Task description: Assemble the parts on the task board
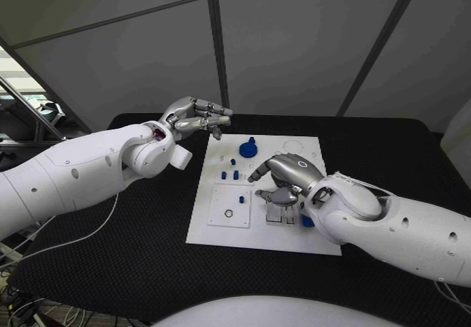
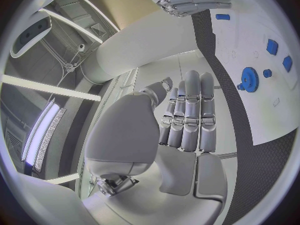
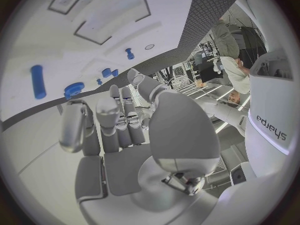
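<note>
Right hand [image 1: 284,178] hovers over the task board [image 1: 304,235], empty, fingers loosely curled but apart; blue gear [image 1: 248,147] lies just beyond its fingertips. Left hand [image 1: 197,116] open, off-board over the desk [image 1: 128,225], farther away.

My head camera looks down on the white rectangular task board [image 1: 265,194]; both wrist cameras sit close behind my palms, sharing it.

Black desk [image 1: 118,259] sitting under grey wall panels [image 1: 284,48] split by dark seams, metal framing [image 1: 29,102] standing at left, cables [image 1: 29,300] trailing off the desk's near corner
</note>
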### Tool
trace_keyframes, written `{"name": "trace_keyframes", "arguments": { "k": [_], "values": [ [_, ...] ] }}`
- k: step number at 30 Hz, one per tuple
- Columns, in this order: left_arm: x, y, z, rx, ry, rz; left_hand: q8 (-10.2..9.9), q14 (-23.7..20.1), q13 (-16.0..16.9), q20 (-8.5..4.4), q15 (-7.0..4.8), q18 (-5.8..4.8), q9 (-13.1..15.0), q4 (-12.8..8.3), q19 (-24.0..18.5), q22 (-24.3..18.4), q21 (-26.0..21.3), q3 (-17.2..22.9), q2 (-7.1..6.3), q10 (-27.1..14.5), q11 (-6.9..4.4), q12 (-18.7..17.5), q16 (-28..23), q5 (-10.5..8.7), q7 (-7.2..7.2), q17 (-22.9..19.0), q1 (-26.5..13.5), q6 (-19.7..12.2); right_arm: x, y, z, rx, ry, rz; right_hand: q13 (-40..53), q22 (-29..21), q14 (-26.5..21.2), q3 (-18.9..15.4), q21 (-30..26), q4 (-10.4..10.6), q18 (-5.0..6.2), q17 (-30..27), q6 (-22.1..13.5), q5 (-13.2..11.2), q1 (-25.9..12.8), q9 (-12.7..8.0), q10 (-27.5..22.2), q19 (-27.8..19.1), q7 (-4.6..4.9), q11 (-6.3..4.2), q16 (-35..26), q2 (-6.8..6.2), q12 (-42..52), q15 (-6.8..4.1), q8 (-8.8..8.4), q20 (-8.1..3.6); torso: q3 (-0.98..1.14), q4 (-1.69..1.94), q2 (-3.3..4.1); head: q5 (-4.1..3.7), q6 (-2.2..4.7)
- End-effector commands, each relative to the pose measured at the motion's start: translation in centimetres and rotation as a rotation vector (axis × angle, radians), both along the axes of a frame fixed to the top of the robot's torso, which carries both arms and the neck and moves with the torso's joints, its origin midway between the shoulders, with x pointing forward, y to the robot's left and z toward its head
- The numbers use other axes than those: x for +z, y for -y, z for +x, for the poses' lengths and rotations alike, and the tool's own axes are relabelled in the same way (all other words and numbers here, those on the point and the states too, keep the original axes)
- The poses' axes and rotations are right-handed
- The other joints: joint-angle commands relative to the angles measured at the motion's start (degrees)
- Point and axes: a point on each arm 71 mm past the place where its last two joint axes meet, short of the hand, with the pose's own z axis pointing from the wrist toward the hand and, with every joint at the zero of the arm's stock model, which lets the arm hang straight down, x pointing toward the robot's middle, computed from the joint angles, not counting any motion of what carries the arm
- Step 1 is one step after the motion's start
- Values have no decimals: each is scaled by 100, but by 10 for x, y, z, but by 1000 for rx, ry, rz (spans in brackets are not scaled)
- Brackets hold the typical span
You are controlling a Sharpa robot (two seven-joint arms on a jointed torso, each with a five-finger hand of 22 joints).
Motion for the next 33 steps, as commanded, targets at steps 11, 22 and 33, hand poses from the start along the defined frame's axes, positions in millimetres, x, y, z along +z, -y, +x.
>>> {"name": "trace_keyframes", "arguments": {
  "k": [11, 22, 33],
  "values": [
    [0, 3, -1, -16, -6, -9, -34, 6, 7, 34, 25, -69, 9, 2, 10, -10, -37, -31, -9, -26, -13, -23, -14, -25, 16, -8, -44, -8, 11, 56, 29, -166, -77, -155, -9, -7, 58, -168, 4, 10, 55, 35, -84, -71, 0, -15, -7, 54, -140, 15, 27, -211, -46, -33, -23, -11, -5, 1, 9, -114, 107],
    [0, 3, -2, -17, -6, -9, -34, 6, 7, 34, 25, -69, 9, 2, 10, -10, -37, -31, -9, -26, -13, -23, -14, -25, 16, -8, -44, -8, 2, 59, 40, -192, -125, -240, -42, -101, 34, -348, -91, 67, 75, -79, -136, -78, 77, -12, -186, 18, -201, 47, -45, -199, -64, -15, -14, 5, -9, 3, 14, -114, 86],
    [0, 2, -1, -16, -7, -9, -34, 6, 7, 34, 25, -69, 9, 2, 10, -10, -37, -31, -9, -26, -13, -23, -14, -25, 16, -8, -44, -8, -4, 56, 47, -198, -132, -263, -19, 16, 75, -236, 5, 157, 45, 26, -32, -68, 173, 2, 67, 102, -88, 6, 40, 34, 33, -46, 10, -10, -1, -4, 13, -104, 76]
  ]
}}
